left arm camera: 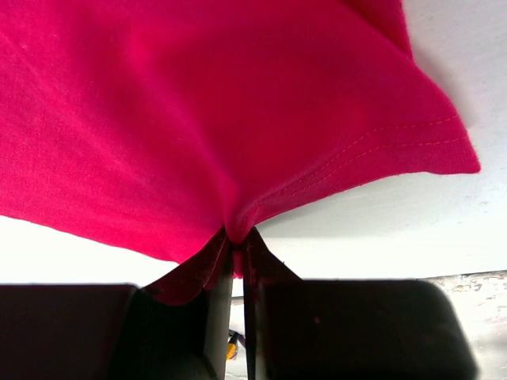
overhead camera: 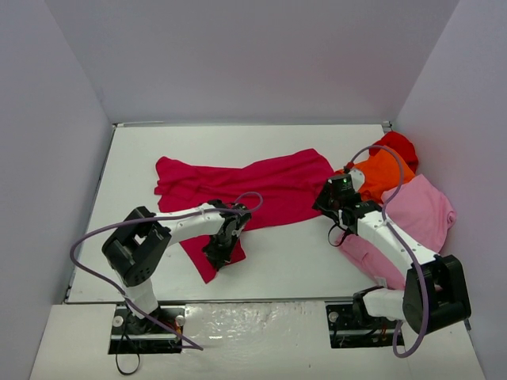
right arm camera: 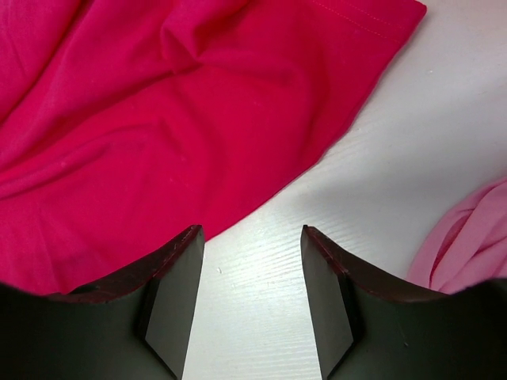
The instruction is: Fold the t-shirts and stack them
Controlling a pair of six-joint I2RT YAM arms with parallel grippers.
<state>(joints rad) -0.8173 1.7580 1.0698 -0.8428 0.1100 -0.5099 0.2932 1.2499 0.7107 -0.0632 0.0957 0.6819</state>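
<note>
A crimson-magenta t-shirt (overhead camera: 238, 186) lies spread and rumpled across the middle of the table. My left gripper (overhead camera: 220, 247) is shut on its near-left part; the left wrist view shows the cloth (left arm camera: 198, 127) pinched between the jaws and a hemmed edge to the right. My right gripper (overhead camera: 331, 204) is open and empty just off the shirt's right edge; the right wrist view shows that edge (right arm camera: 158, 134) running from my left fingertip to the upper right. An orange shirt (overhead camera: 380, 172), a bright red one (overhead camera: 396, 146) and a light pink one (overhead camera: 416, 218) lie heaped at the right.
Grey walls close the table (overhead camera: 301, 261) on three sides. The pink shirt also shows at the right edge of the right wrist view (right arm camera: 467, 237). Purple cables loop over both arms.
</note>
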